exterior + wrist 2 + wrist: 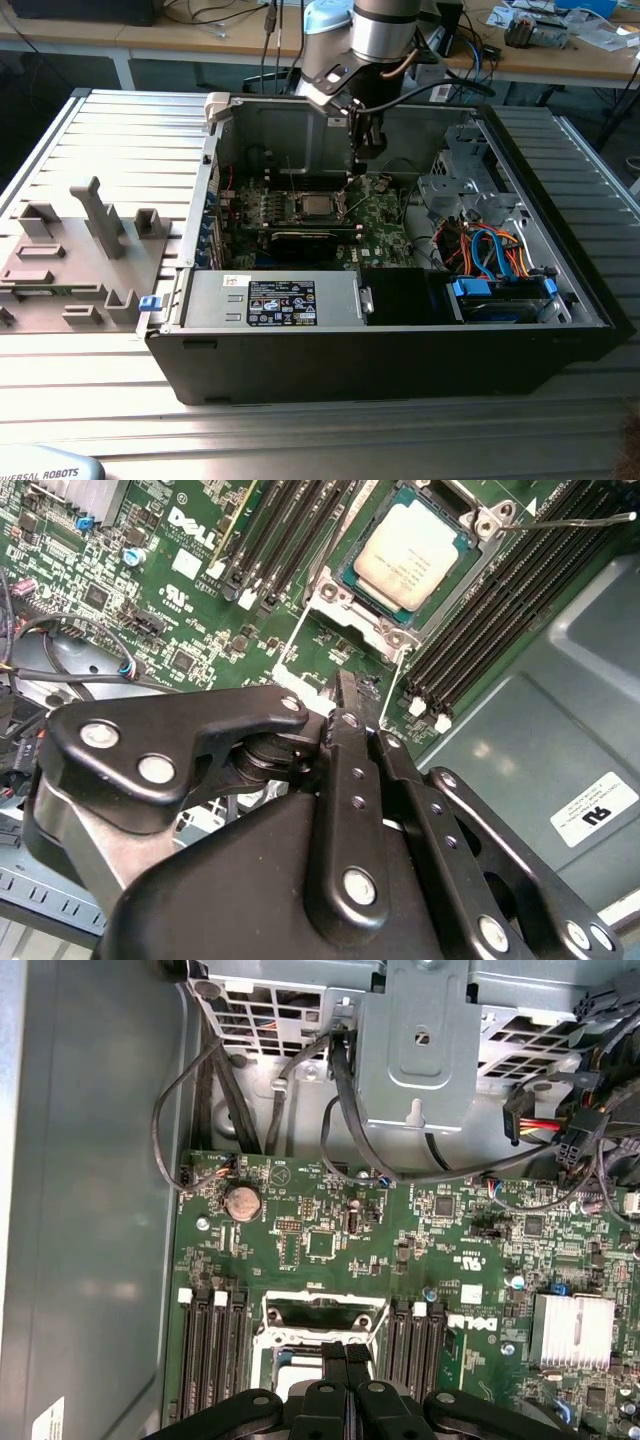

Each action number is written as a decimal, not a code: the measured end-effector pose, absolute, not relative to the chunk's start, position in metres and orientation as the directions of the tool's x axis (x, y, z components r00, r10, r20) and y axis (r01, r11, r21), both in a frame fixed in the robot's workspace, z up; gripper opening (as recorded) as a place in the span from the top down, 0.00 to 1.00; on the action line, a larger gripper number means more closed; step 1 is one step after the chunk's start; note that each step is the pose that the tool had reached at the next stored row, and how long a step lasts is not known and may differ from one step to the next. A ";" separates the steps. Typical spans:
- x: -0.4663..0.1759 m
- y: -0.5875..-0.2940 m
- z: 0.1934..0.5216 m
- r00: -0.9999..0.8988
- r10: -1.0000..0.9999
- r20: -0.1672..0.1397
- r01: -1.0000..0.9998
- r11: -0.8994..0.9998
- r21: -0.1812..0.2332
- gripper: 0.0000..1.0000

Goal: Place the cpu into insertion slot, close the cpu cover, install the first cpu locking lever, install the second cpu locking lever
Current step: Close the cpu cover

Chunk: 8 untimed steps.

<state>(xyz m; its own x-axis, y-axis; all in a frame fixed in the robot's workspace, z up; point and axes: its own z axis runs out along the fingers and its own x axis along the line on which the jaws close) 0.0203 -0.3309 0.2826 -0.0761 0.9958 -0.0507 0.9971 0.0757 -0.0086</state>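
Gripper [362,150] of the single arm, hanging inside the open computer case [400,360] over the motherboard [300,1220], close above the insertion slot [292,208]. In both wrist views the fingers lie closed against each other, with nothing held between them. The cpu [410,550] already sits flat in the slot, pale metal top up and a green margin showing round it, between the banks of memory slots [500,610]. The cpu cover [322,1301] appears to be raised off the chip rather than lying on it, though its exact tilt cannot be told. The fingertips are just beside it, and contact cannot be confirmed. One locking lever [575,521], a thin wire, juts free to the side, unlatched. Step in hand, as judged: placing is done and closing the cover is the work at issue. That step calls for the closed fingertips to bear on the cover's free edge and swing it down flat without scraping the chip, with the levers clear of the frame.
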 end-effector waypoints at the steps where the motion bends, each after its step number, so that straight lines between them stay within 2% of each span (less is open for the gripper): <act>1: 0.021 -0.331 0.283 -0.076 0.996 -0.051 0.997 0.076 -0.009 0.89; 8: 0.024 -0.331 0.283 -0.076 0.996 -0.051 0.997 0.076 -0.009 0.89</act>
<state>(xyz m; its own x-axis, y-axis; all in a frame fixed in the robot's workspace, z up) 0.0239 -0.3309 0.2826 -0.0761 0.9958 -0.0507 0.9971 0.0757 -0.0086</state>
